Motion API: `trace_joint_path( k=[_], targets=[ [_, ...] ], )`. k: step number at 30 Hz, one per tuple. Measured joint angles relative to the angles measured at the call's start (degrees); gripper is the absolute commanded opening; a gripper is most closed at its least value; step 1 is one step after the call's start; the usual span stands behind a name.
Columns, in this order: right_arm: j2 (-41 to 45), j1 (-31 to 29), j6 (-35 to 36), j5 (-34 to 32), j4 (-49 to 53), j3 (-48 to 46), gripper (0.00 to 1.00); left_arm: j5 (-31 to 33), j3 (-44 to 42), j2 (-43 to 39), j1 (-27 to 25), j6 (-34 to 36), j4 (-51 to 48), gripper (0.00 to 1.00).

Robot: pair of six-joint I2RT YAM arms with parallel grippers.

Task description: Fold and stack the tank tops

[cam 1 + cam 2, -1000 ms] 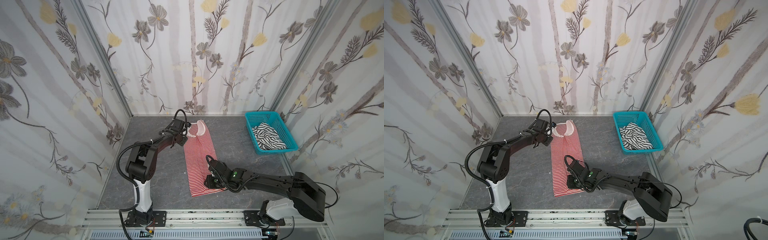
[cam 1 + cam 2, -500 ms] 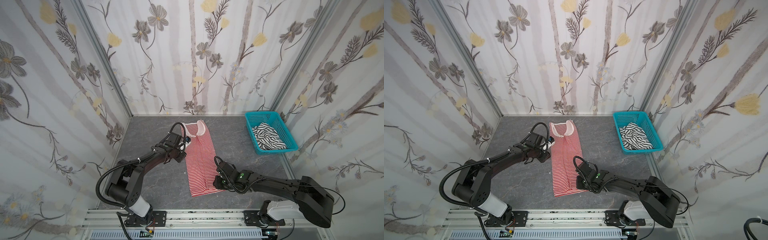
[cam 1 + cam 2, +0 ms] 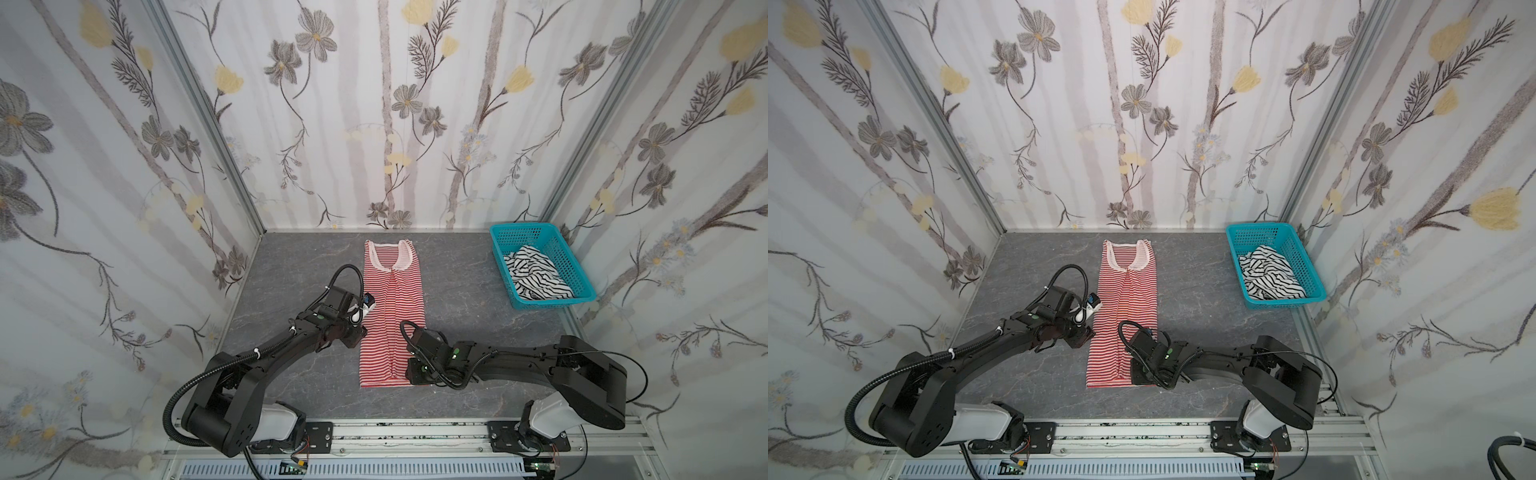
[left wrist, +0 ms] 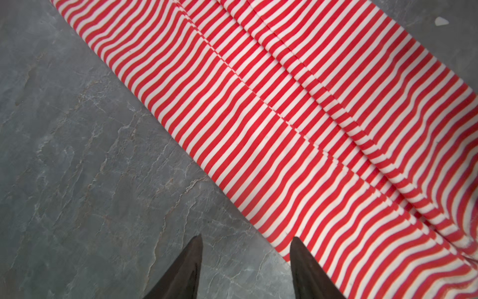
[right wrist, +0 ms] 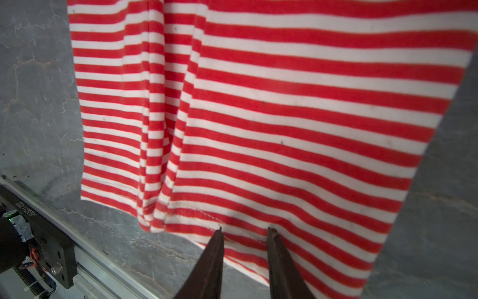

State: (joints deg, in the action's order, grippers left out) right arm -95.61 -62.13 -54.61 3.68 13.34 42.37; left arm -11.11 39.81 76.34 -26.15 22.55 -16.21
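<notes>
The red-and-white tank top [image 3: 392,316] [image 3: 1125,316] lies flat on the grey table, folded lengthwise into a narrow strip with its neckline at the far end. My left gripper [image 3: 356,336] [image 4: 246,238] is open at the strip's left edge, one fingertip over the stripes [image 4: 284,108] and one over bare table. At the near right hem corner [image 5: 245,233], my right gripper [image 3: 415,372] [image 5: 245,230] is open by a narrow gap, and the hem lies flat between its tips. The black-and-white tank top [image 3: 536,274] [image 3: 1271,272] sits crumpled in the basket.
The teal basket [image 3: 523,227] [image 3: 1258,227] stands at the far right against the wall. Flowered wall panels close off the left, back and right sides. An aluminium rail [image 3: 395,432] [image 5: 103,261] with both arm bases runs along the front edge.
My left gripper has come back from the neckline along the top's left edge to mid-length, and its jaws have widened. The right gripper has slid nearer, to the hem corner.
</notes>
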Motion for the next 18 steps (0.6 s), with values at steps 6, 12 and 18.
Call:
trace_joint_path(
  k=[6,12,18],
  targets=[
    [8.0,1.0,-1.4,-1.0,1.0,-2.7,0.63,2.7,-3.6,-2.7,-0.9,1.4,0.1,0.64],
    [11.4,2.1,-5.0,-1.0,1.6,-9.7,0.62,4.0,-5.4,-5.2,-1.0,1.5,0.1,0.64],
    [12.5,2.5,-6.9,0.7,-3.0,-12.5,0.51,4.5,-5.7,-5.3,-1.1,1.2,0.1,0.64]
  ],
)
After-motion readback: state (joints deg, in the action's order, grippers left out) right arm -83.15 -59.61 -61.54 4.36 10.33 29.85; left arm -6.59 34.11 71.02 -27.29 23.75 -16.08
